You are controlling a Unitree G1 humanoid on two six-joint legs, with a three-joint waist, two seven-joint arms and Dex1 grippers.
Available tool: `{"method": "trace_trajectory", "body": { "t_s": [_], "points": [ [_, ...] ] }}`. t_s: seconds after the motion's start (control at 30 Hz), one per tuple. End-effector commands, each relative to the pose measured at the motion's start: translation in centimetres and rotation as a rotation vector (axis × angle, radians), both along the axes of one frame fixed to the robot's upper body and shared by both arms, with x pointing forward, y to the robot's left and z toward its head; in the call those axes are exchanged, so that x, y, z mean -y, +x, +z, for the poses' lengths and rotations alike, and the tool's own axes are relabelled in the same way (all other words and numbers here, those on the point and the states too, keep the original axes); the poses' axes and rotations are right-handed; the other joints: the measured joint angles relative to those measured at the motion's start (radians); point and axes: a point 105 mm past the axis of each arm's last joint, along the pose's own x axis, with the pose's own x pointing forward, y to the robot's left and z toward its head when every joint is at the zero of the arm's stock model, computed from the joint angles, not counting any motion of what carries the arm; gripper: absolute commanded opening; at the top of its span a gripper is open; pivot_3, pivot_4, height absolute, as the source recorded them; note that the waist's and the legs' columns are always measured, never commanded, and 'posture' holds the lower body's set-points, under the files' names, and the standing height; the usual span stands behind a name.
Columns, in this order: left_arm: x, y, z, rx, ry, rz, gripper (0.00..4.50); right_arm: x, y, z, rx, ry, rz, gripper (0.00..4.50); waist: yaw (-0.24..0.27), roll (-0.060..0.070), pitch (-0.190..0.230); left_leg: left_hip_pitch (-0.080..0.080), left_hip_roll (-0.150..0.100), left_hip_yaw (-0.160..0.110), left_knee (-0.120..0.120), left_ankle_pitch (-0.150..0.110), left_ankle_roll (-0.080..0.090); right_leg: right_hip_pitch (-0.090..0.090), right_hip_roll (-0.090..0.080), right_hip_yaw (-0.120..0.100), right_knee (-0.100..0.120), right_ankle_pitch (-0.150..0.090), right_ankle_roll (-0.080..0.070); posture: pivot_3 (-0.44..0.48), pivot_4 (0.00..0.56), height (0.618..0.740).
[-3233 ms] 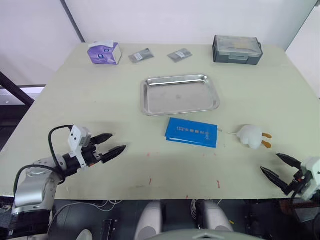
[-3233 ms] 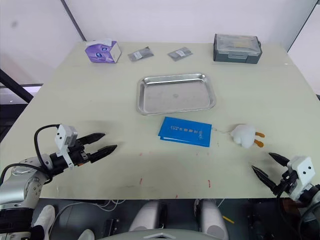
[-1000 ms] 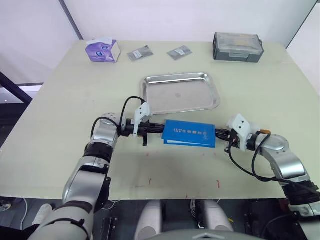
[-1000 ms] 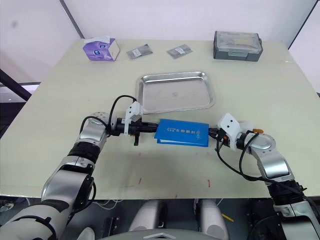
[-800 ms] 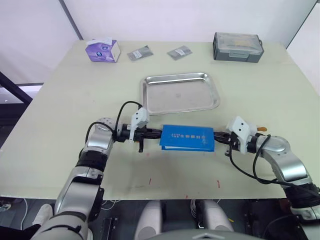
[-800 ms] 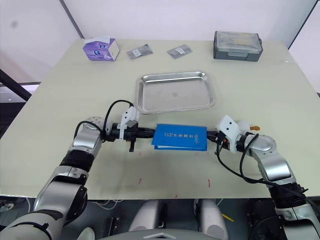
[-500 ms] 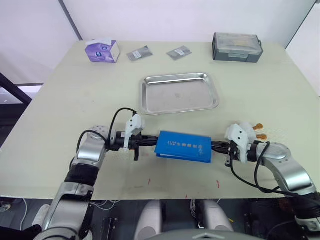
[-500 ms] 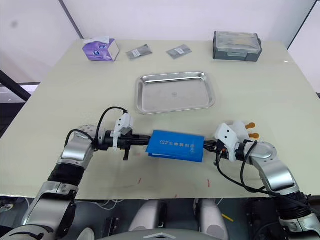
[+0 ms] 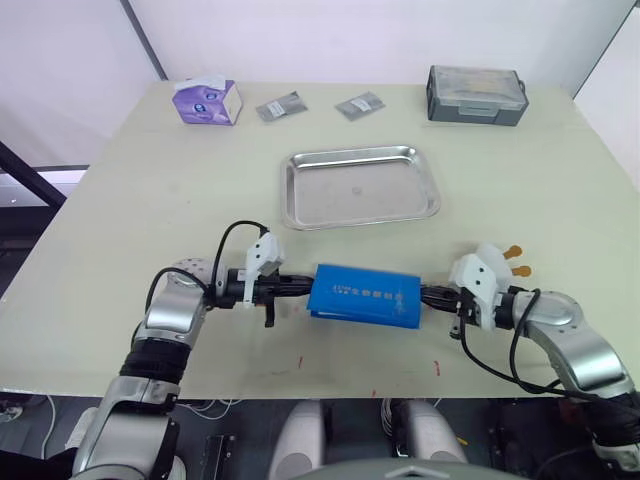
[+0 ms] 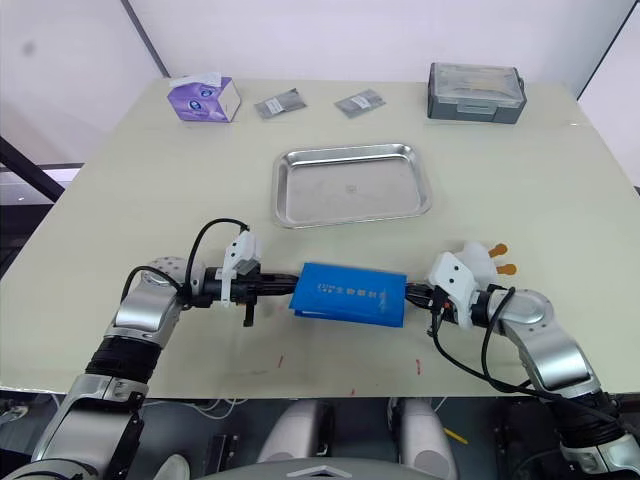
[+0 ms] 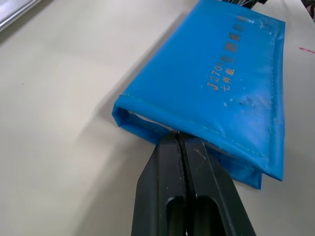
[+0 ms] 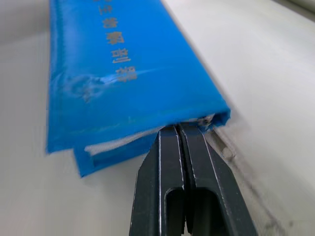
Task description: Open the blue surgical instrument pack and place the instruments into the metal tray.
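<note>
The blue surgical instrument pack [image 9: 365,295] lies folded shut, white print up, on the table in front of the metal tray [image 9: 290,190]. My left gripper [image 9: 304,288] is shut, with its tip pressed against the pack's left end; the left wrist view shows the left gripper [image 11: 178,139] touching the folded edge of the pack [image 11: 221,73]. My right gripper [image 9: 427,293] is shut too, its tip [image 12: 178,129] nosed into the open edge of the pack [image 12: 123,73] between the cover flaps. The instruments are hidden.
A white toy with orange parts [image 10: 478,254] sits just behind my right wrist. Along the far edge stand a purple tissue box [image 9: 207,101], two grey foil packets [image 9: 281,109] [image 9: 359,107] and a dark grey box [image 9: 476,96].
The pack has slid toward the near table edge and slightly left, squeezed between both gripper tips. Both arms have drawn back with it.
</note>
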Motion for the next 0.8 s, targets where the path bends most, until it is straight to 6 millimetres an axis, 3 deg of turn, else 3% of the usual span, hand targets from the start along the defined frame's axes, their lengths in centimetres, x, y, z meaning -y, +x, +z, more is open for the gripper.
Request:
{"method": "trace_trajectory", "body": {
  "t_s": [0.03, 0.23, 0.33, 0.4, 0.5, 0.6, 0.67, 0.8],
  "points": [
    [-1.6, -0.2, 0.2, 0.026, 0.008, 0.031, 0.03, 1.0, -0.4, 1.3, 0.045, 0.019, -0.015, 0.00, -0.001, 0.000, 0.000, 0.000, 0.000, 0.000, 0.000, 0.000, 0.000, 0.000, 0.000, 0.000, 0.000, 0.000, 0.000, 0.000, 0.150, 0.734],
    [-3.3, -0.8, 1.7, 0.059, -0.032, 0.034, 0.03, 2.3, -1.1, 2.2, 0.089, 0.072, -0.054, 0.00, -0.002, 0.000, 0.000, 0.000, 0.002, 0.000, 0.000, 0.000, 0.000, 0.000, 0.001, 0.000, 0.000, 0.000, 0.000, 0.000, 0.150, 0.734],
    [-3.4, -1.4, 3.3, 0.060, -0.080, -0.016, 0.00, 2.8, -1.7, 1.9, 0.147, 0.042, -0.042, 0.78, 0.001, 0.000, 0.000, 0.000, 0.002, 0.001, 0.000, 0.000, 0.000, 0.000, 0.001, 0.000, 0.000, 0.000, 0.000, 0.000, 0.150, 0.734],
    [-3.3, -1.7, 4.3, 0.073, -0.091, -0.062, 0.00, 3.0, -2.1, 1.6, 0.187, 0.016, -0.024, 1.86, 0.002, 0.000, 0.000, 0.000, 0.001, 0.001, 0.000, 0.000, 0.000, 0.000, 0.001, 0.000, 0.000, 0.000, 0.000, 0.000, 0.150, 0.734],
    [-3.0, -2.2, 5.3, 0.079, -0.099, -0.112, 0.00, 3.2, -2.5, 1.2, 0.263, -0.043, 0.033, 3.09, 0.001, 0.000, 0.000, 0.000, 0.001, 0.001, 0.000, 0.000, 0.000, 0.000, 0.001, 0.000, 0.000, 0.000, 0.000, 0.000, 0.150, 0.734],
    [-2.8, -2.8, 5.8, 0.077, -0.081, -0.179, 0.91, 3.1, -2.5, 1.4, 0.343, -0.049, 0.058, 4.50, -0.002, 0.000, 0.000, 0.001, 0.002, 0.002, 0.000, 0.000, 0.000, 0.000, 0.001, 0.001, 0.000, 0.000, 0.000, 0.000, 0.150, 0.734],
    [-2.6, -3.2, 6.0, 0.087, -0.069, -0.220, 1.48, 2.9, -2.6, 1.3, 0.384, -0.063, 0.097, 4.50, -0.002, 0.000, 0.000, 0.001, 0.002, 0.002, 0.000, 0.000, 0.000, 0.000, 0.002, 0.001, 0.000, 0.000, 0.000, 0.000, 0.150, 0.734],
    [-1.7, -3.7, 6.5, 0.129, -0.035, -0.317, 3.22, 2.1, -2.7, 1.3, 0.502, -0.103, 0.193, 4.50, -0.001, 0.000, 0.000, 0.001, 0.003, 0.002, 0.000, 0.000, 0.000, 0.000, 0.003, 0.002, 0.000, 0.000, 0.000, 0.000, 0.150, 0.734]
  ]
}}
